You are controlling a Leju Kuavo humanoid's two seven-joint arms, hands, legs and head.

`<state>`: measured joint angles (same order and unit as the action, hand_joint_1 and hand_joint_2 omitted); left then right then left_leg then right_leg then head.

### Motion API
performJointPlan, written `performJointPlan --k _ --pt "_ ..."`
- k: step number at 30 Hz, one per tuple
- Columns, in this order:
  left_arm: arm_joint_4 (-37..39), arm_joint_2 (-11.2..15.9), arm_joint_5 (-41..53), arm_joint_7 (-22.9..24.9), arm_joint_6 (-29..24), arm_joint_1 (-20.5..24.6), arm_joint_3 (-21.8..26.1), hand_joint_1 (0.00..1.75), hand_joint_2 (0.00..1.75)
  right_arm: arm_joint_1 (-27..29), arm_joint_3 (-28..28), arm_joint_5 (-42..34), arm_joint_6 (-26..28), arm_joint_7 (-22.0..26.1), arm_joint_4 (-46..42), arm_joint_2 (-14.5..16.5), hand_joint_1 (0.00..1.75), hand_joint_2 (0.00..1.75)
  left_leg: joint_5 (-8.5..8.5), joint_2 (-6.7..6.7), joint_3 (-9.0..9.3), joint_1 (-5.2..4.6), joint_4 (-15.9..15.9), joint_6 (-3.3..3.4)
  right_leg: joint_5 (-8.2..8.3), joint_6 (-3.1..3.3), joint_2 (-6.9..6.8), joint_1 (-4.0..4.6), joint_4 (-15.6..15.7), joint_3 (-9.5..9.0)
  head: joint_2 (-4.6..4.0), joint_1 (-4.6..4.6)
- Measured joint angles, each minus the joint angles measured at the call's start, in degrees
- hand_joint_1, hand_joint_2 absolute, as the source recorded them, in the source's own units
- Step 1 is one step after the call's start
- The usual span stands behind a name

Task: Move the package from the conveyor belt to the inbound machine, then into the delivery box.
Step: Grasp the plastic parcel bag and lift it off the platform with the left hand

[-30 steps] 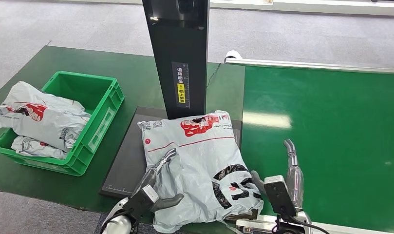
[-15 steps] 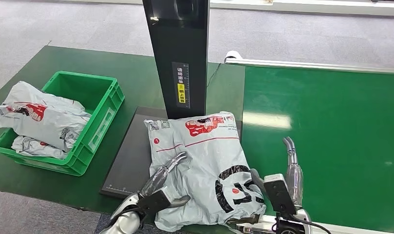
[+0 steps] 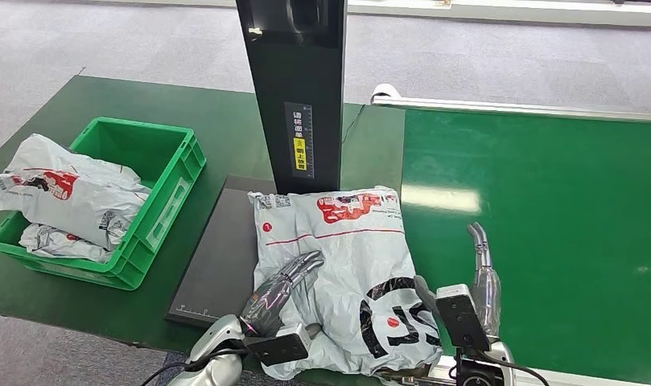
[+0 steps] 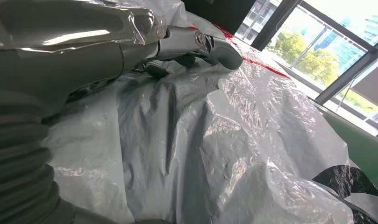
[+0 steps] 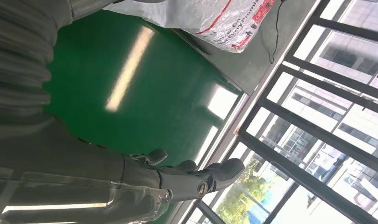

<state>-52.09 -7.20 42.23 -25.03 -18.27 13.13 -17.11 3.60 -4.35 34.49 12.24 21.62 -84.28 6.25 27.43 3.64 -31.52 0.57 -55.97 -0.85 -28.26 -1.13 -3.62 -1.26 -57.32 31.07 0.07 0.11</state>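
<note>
A grey carpeted floor surrounds the dark green table (image 3: 225, 129) and the bright green conveyor belt (image 3: 547, 209) beside it. The grey crinkled plastic package with red and black print (image 3: 346, 273) lies on the flat black scanning plate (image 3: 217, 257) of the inbound machine, below its tall black column (image 3: 294, 88), overhanging toward the belt. The first leg looks done; the move onto the belt remains; the green plastic crate (image 3: 157, 189) holds similar bags. The left hand (image 3: 286, 285) rests flat on the package, fingers extended, gripping nothing. The right hand (image 3: 481, 273) stands beside the package over the belt, fingers straight, holding nothing. Since the earlier frames the package has slid rightward and the left hand has advanced onto it.
</note>
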Motion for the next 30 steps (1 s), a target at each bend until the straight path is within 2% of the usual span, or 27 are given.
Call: performJointPlan --k 9,14,15,18,20,30 --pt "0.2 0.2 0.1 0.0 -0.1 0.1 -0.4 0.0 1.75 0.0 0.0 0.0 0.0 0.0 0.0 0.0 0.0 1.75 0.0 0.0 0.01 0.0 0.0 0.0 0.0 0.0 0.0 0.0 0.0 -0.01 0.0 0.0" --pt "-0.1 0.3 3.7 1.6 -2.5 0.0 -1.1 0.03 1.75 0.0 0.0 0.0 -0.3 0.1 0.1 0.0 0.0 1.75 0.0 0.0 0.02 0.0 0.0 0.0 0.0 0.0 0.0 0.0 0.0 -0.03 0.0 0.0" --pt "-0.3 0.4 4.2 1.9 -2.7 0.0 -1.2 0.38 1.75 0.0 -0.1 0.0 -0.4 0.1 0.1 0.0 0.0 1.75 0.0 0.0 0.02 0.0 0.0 0.0 0.0 0.0 0.0 0.0 0.0 -0.04 0.0 0.0" --pt "-1.2 0.6 4.8 2.4 -2.7 -0.3 -1.3 1.65 1.75 0.0 -0.2 -0.1 -0.4 0.2 0.2 0.0 0.0 1.75 0.0 0.0 0.03 0.0 0.0 0.0 0.0 0.0 0.0 0.0 0.0 -0.05 0.0 0.0" --pt "-2.1 0.8 4.3 2.6 -1.8 -0.9 -1.3 1.75 1.75 0.0 -0.2 -0.1 -0.4 0.2 0.3 0.0 0.0 1.75 0.0 0.0 0.04 0.0 0.0 0.0 0.0 0.0 0.0 0.0 0.0 -0.05 0.0 0.0" --pt "-12.9 2.2 -9.8 0.3 8.5 -3.4 2.7 1.75 1.75 0.3 -0.4 -0.3 -0.2 0.2 0.3 -0.1 0.0 1.75 0.0 0.01 0.0 0.0 0.0 0.0 0.0 0.0 0.01 0.01 0.0 0.02 0.0 0.0"
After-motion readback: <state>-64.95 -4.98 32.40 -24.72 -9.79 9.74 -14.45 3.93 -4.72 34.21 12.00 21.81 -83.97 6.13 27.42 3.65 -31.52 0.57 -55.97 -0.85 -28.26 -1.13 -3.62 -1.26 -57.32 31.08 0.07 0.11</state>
